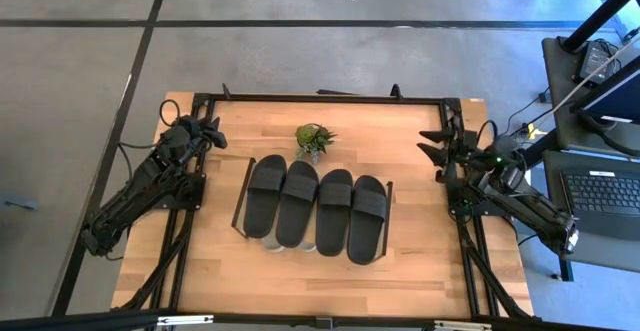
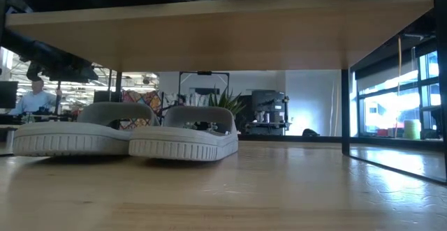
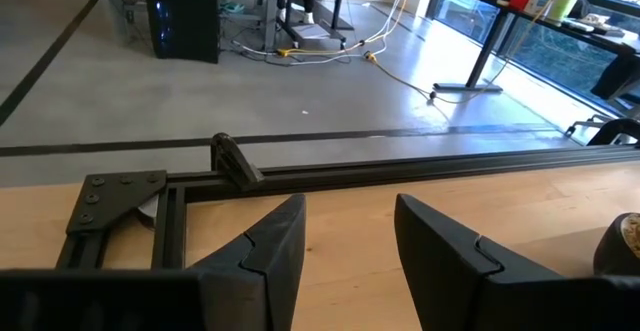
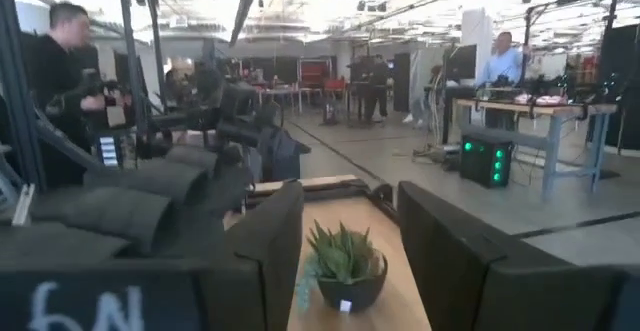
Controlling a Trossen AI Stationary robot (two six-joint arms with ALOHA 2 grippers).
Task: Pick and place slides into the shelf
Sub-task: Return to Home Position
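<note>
From above, the 4 black slides (image 1: 318, 209) are covering nearly all of the shelf (image 1: 243, 196) board, and the 2 grey-white slides (image 1: 277, 243) beneath it are showing only as thin pale slivers at its near edge. In the low view the picture's top edge is cutting off the shelf's upper side, so the black slides are appearing there only as dark shapes. In the right wrist view the black slides are blurring into dark lumps, and in the left wrist view the picture's edge is cutting off the potted plant (image 3: 622, 246), leaving only a dark bit of its pot.
</note>
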